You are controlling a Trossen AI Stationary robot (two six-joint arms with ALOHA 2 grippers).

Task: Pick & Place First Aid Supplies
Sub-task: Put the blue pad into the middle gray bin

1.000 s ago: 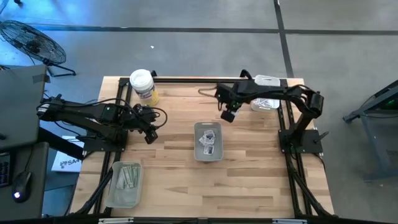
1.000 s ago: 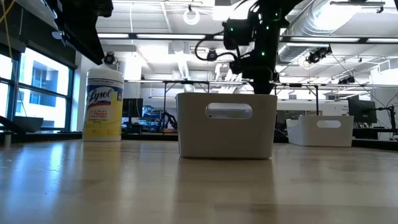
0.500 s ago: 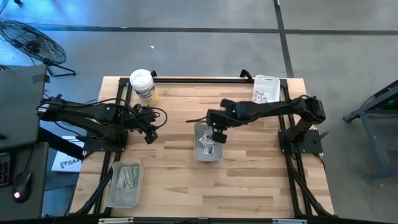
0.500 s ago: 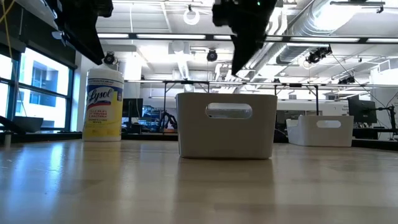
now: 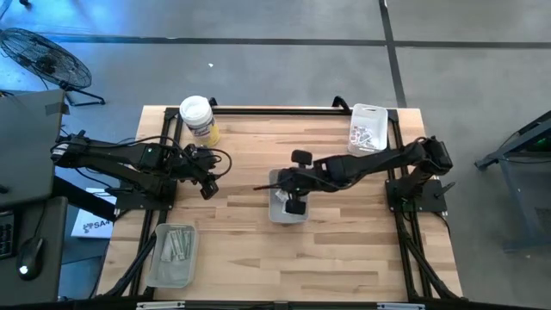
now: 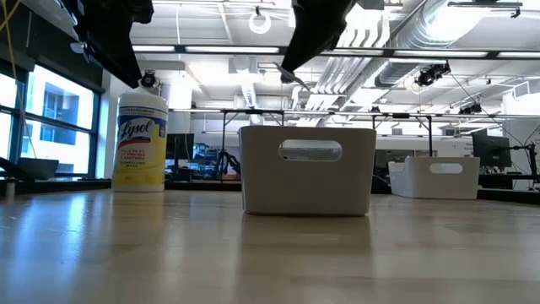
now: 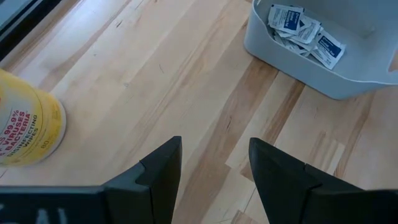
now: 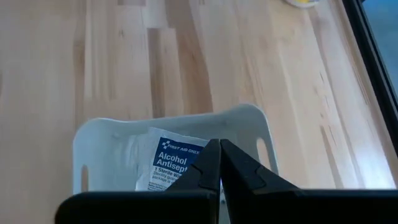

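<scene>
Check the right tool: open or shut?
Shut. In the right wrist view the right tool has its fingers pressed together over the center bin, above an alcohol antiseptic packet. Whether it pinches anything: cannot tell.

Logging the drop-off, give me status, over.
Right claw shut above an alcohol antiseptic packet, over the centre bin. Left claw open, waiting near the Lysol wipes tub. Nothing blocking.

A wooden bench carries three pale bins and a wipes tub. The yellow-labelled tub with its white lid stands upright near the far left corner. One bin sits at the middle of the bench, another at the far right corner, and a third at the near left corner. On the grey floor beyond the far left corner stands a fan.
</scene>
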